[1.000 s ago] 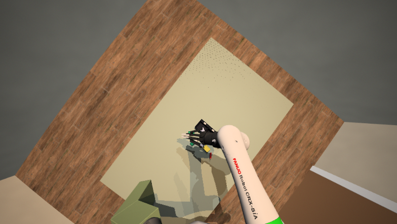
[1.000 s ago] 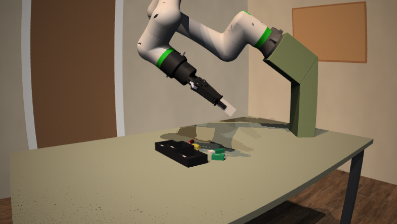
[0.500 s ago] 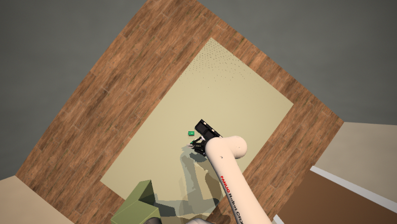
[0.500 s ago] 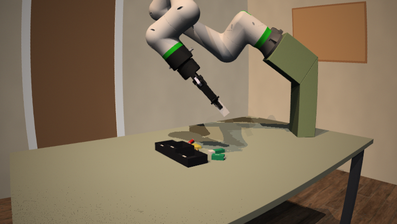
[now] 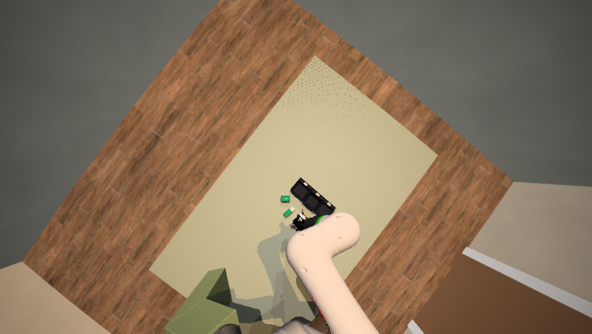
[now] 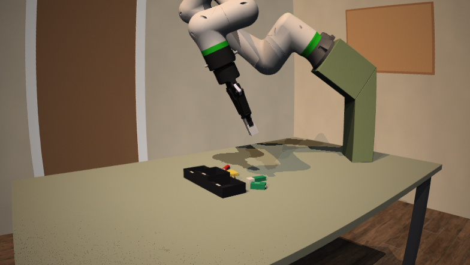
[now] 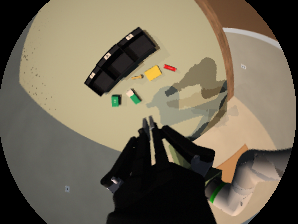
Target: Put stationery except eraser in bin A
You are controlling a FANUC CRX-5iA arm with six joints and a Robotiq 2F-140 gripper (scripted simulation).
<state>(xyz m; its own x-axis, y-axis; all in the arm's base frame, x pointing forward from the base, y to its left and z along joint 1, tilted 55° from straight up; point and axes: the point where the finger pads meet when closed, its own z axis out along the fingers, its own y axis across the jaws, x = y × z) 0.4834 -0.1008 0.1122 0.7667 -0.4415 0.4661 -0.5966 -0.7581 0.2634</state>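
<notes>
While tilted downward, the shut, empty tool (image 6: 252,129) hangs above the table (image 6: 131,213).

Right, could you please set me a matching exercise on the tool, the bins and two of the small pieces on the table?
Things:
1. tool
2. row of bins
3. red piece
4. green piece with a white end

Descriptions:
a. lies on the table next to an all-green piece
b. shut on nothing, raised above the table
c. black, standing flat on the table
d. next to the yellow piece

Pairs: 1-b, 2-c, 3-d, 4-a
</notes>
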